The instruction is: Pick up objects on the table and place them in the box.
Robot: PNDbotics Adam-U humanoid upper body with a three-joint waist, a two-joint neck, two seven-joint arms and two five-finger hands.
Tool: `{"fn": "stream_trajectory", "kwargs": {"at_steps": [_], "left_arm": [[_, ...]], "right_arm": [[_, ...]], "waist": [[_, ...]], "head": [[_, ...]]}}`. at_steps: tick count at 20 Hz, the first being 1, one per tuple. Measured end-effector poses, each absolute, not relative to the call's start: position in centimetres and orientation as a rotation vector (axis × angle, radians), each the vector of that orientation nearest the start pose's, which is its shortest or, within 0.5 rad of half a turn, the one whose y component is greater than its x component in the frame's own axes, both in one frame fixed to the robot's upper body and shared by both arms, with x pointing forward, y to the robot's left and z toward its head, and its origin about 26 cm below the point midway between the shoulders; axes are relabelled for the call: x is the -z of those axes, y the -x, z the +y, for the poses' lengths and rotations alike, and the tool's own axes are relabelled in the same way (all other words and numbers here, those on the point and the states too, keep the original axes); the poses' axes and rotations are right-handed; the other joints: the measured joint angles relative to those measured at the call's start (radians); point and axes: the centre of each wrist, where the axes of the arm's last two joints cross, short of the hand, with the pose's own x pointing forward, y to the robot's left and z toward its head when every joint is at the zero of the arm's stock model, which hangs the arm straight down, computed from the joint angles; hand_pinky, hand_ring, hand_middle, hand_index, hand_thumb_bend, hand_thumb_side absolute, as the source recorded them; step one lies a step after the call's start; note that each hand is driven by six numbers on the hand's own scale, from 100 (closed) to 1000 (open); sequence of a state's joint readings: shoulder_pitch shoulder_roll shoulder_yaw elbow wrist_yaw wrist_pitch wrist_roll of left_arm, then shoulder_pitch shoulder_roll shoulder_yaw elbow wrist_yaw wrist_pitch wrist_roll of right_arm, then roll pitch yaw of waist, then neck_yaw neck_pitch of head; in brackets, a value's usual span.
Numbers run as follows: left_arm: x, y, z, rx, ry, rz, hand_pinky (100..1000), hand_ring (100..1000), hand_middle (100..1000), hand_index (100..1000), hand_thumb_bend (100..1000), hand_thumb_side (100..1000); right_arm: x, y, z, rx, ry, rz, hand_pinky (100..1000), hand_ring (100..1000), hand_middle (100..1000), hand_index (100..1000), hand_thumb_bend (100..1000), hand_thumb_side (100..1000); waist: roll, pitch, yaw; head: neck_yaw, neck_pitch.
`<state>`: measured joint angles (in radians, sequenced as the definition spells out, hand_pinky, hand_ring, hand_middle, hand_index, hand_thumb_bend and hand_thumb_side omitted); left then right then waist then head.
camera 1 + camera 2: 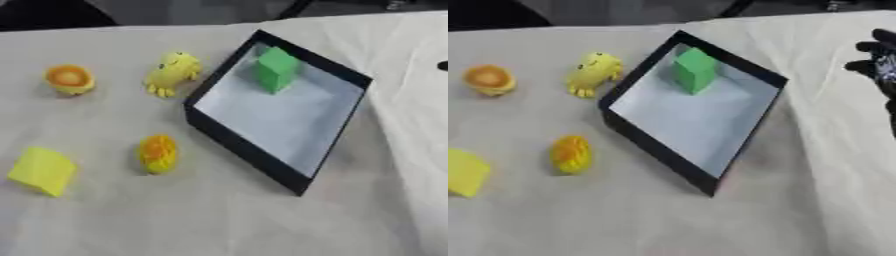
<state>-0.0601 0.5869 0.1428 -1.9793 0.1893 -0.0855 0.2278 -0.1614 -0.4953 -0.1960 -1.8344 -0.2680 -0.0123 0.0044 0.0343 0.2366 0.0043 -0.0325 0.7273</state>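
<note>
Green block (276,69) lies already inside the black box (248,150), near its far corner, so one object is placed. Four things wait on the cloth-covered table (219,220) to the left of the box: a yellow toy animal (172,72) just beside the box wall, an orange round piece (69,78), a yellow-orange oval toy (158,153) and a yellow block (42,170). The right hand (878,62) shows at the right edge, holding nothing; its fingers are spread. The left hand is not visible.

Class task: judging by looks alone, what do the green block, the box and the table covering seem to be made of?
Green block: probably foam or painted wood; matte, flat faces, crisp edges.
Box: likely card or thin plastic; thin black walls, smooth pale floor.
Table covering: cloth; soft creases, no shine.
</note>
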Motion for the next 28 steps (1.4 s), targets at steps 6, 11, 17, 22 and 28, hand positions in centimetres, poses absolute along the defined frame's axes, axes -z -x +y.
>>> {"fn": "stream_trajectory", "kwargs": {"at_steps": [6,11,17,22,28], "left_arm": [[-19.8,-26.4,36.8,0.450,-0.563,-2.119,870,760,824,890,172,717],[-22.7,-26.4,37.7,0.905,-0.686,-1.986,856,783,830,883,195,691],[-26.4,-26.7,37.7,1.491,-0.693,-1.627,846,809,823,879,191,737],[-28.1,-26.8,37.4,1.693,-0.682,-1.456,844,825,836,896,282,740],[-28.8,-27.1,36.2,1.868,-0.669,-1.280,841,860,846,896,518,616]], "right_arm": [[-16.6,-29.4,-36.7,-0.170,0.244,-2.041,878,687,752,872,100,585],[-16.6,-29.2,-36.9,-0.174,0.254,-2.038,878,687,752,872,100,586],[-16.4,-29.1,-37.0,-0.179,0.265,-2.030,878,687,752,872,100,587],[-16.3,-29.0,-37.1,-0.185,0.273,-2.024,878,685,753,872,100,586],[-16.4,-29.0,-37.2,-0.190,0.277,-2.025,878,685,753,872,100,585]], "waist": [[0.000,-0.006,0.006],[0.000,-0.006,0.013],[0.000,-0.006,0.018],[0.000,-0.006,0.019],[0.000,-0.006,0.025]], "head": [[0.019,0.003],[0.013,0.010],[-0.007,0.008],[-0.021,-0.001],[-0.032,-0.008]]}}
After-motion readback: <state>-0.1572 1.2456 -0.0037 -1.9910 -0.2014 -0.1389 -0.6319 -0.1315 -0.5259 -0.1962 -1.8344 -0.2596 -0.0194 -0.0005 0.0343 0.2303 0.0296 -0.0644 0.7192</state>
